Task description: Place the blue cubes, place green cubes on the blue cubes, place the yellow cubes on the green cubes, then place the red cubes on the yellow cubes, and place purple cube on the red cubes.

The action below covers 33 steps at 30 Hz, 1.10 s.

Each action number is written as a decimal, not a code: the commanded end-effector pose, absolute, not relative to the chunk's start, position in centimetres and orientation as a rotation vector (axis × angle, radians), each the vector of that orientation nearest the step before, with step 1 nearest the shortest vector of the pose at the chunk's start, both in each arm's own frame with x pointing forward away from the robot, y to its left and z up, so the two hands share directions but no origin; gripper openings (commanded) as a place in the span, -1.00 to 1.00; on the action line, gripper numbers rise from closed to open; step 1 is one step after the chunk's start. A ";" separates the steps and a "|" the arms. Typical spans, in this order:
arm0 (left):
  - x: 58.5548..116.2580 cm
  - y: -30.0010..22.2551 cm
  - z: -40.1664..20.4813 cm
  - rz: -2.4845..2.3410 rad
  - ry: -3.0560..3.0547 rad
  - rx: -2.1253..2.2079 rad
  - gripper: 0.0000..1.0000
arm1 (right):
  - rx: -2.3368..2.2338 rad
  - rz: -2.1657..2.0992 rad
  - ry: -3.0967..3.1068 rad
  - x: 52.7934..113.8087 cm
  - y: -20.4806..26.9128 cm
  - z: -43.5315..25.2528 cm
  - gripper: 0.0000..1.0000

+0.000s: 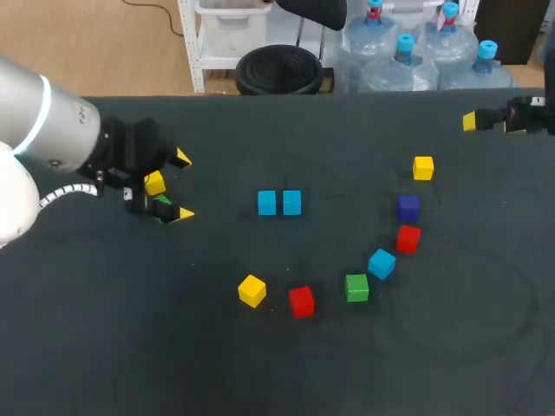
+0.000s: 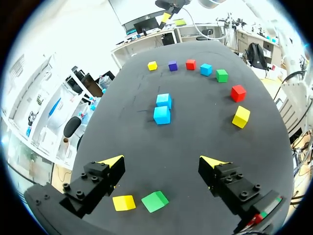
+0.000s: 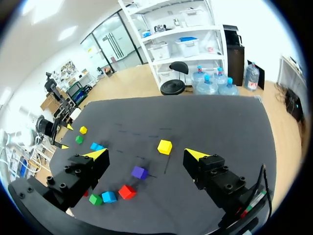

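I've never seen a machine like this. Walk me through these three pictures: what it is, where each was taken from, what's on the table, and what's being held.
This is a robot with two arms at a dark table. Each arm ends in a gripper, which is two fingers with yellow tips. The wide picture looks down from above and behind the robot. The two round pictures come from cameras on the wrists, looking out along the fingers. The left gripper is open over a yellow cube and a green cube. The right gripper is also open, off at the table's right side. Nothing is held. In the middle, two blue cubes sit side by side. The rest lie scattered, the purple cube among them.
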<state>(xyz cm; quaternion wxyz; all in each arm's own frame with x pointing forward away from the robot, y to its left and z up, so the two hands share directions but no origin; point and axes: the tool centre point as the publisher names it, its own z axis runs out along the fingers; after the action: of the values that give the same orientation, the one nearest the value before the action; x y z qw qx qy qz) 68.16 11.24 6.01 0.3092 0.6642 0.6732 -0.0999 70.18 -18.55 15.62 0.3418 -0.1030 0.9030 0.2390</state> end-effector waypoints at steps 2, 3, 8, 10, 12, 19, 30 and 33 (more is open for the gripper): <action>68.1 11.4 6.0 -0.268 1.772 1.755 1.00 | -0.352 0.624 2.299 68.1 -18.4 16.1 1.00; 68.1 11.4 6.0 -0.268 1.772 1.755 1.00 | -0.382 0.626 2.286 67.7 -18.2 16.2 1.00; 68.1 11.4 6.0 -0.268 1.772 1.755 1.00 | -0.585 0.620 2.232 65.1 -17.2 16.4 1.00; 68.1 11.4 6.0 -0.268 1.772 1.755 1.00 | -0.660 0.626 2.218 64.2 -16.9 16.2 1.00; 68.1 11.4 6.0 -0.268 1.772 1.755 1.00 | -0.735 0.617 2.208 63.7 -16.8 15.7 1.00; 68.1 11.4 6.0 -0.268 1.772 1.755 1.00 | -0.998 0.619 2.203 62.2 -16.3 13.9 1.00; 68.1 11.4 6.0 -0.268 1.772 1.755 1.00 | -0.980 0.616 2.237 62.3 -16.3 13.4 1.00; 68.1 11.4 6.0 -0.268 1.772 1.755 1.00 | -0.980 0.616 2.237 62.3 -16.3 13.4 1.00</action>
<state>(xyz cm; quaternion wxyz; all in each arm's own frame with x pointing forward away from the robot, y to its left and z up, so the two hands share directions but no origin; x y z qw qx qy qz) 68.17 11.19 6.06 0.3078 0.6639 0.6742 -0.0992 61.94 -16.22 13.58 0.3173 -0.3593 0.8540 0.2024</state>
